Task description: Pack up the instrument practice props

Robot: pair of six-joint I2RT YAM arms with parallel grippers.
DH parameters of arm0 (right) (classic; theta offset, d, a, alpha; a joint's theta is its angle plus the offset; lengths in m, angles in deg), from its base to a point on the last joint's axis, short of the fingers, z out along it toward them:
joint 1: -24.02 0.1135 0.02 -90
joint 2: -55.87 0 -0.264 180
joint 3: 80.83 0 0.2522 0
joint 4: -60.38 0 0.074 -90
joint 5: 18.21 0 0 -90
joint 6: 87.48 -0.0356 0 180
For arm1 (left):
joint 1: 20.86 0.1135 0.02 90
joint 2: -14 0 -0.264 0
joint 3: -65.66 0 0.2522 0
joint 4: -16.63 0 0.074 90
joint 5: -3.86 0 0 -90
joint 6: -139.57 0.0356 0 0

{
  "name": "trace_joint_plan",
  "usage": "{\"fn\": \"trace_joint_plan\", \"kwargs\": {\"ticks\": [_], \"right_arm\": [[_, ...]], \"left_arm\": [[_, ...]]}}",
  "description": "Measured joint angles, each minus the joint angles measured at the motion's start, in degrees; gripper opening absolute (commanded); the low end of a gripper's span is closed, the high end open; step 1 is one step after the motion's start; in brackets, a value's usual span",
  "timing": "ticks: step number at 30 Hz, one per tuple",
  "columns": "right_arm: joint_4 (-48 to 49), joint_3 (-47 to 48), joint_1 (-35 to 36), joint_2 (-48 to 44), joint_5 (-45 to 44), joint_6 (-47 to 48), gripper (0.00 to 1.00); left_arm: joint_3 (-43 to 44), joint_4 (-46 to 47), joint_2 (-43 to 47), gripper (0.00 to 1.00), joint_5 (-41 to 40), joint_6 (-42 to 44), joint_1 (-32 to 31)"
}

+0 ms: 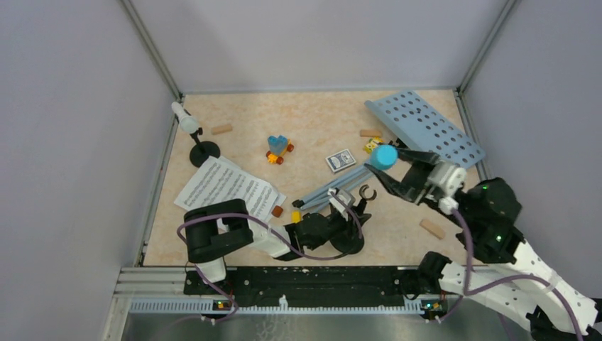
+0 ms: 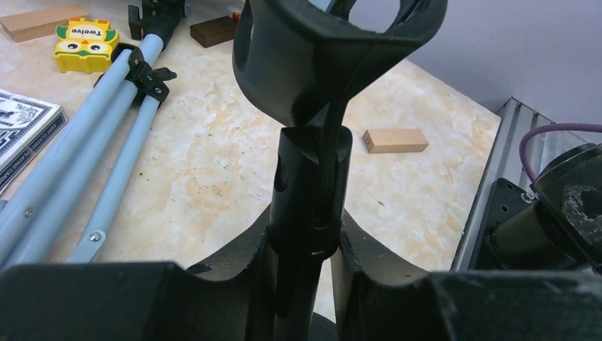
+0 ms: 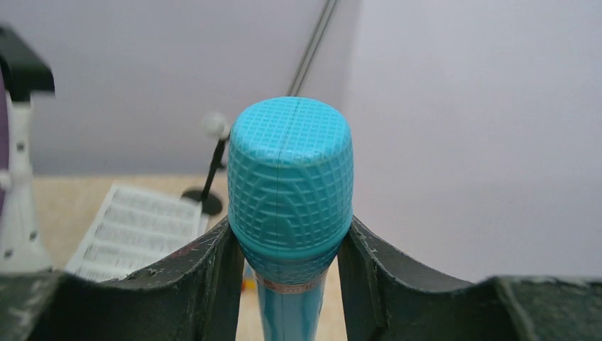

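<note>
R gripper (image 3: pixel 289 231) clenched on turquoise toy mic (image 3: pixel 291 170) w/ grid-textured domed head; L gripper (image 2: pixel 305 249) grasps black holder (image 2: pixel 310 163) by its stem, C-clip on top.

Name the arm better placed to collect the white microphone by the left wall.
Left, probably: the white microphone stands on its side. The right claw, shut on the blue microphone, would reach across. The left claw must first release the black holder.

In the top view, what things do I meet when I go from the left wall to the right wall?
white microphone → toy car → card deck → blue microphone → near-right wooden block
</note>
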State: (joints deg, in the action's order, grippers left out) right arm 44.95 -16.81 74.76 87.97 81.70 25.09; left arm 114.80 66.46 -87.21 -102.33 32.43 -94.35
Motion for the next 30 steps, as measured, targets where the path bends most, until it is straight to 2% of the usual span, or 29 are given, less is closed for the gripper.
{"fn": "trace_joint_plan", "kwargs": {"ticks": [4, 9, 14, 18, 21, 24, 27, 30], "right_arm": [[6.49, 5.99, 0.00, -0.83, 0.07, -0.28, 0.00], [7.76, 11.98, 0.00, -0.70, -2.16, -2.82, 0.00], [3.17, 10.82, 0.04, -1.66, -8.26, -6.34, 0.00], [-1.81, 6.01, 0.04, -4.68, -12.52, -8.72, 0.00], [-4.63, 2.12, 0.04, -7.08, -14.80, -10.45, 0.00], [-6.43, -0.83, 0.04, -8.83, -16.35, -11.82, 0.00], [-7.06, -2.95, 0.04, -9.68, -17.35, -12.74, 0.00], [-7.87, -4.33, 0.04, -9.70, -18.03, -13.22, 0.00]], "left_arm": [[-0.02, 0.13, -0.07, 0.00, -0.20, 0.13, -0.28], [-0.39, -0.22, 0.79, 0.00, -0.35, 0.61, -0.46], [-1.01, -7.56, 5.79, 0.00, -1.95, 3.15, -0.94], [-0.28, -14.56, 11.30, 0.00, -3.65, 9.33, 0.02], [3.30, -18.18, 14.84, 0.00, -1.27, 11.85, 4.63], [7.91, -18.60, 17.00, 0.00, 3.10, 12.07, 13.14], [13.51, -18.80, 16.44, 0.00, 6.21, 13.62, 21.29], [19.45, -18.78, 13.16, 0.00, 8.41, 14.91, 26.80]]}}
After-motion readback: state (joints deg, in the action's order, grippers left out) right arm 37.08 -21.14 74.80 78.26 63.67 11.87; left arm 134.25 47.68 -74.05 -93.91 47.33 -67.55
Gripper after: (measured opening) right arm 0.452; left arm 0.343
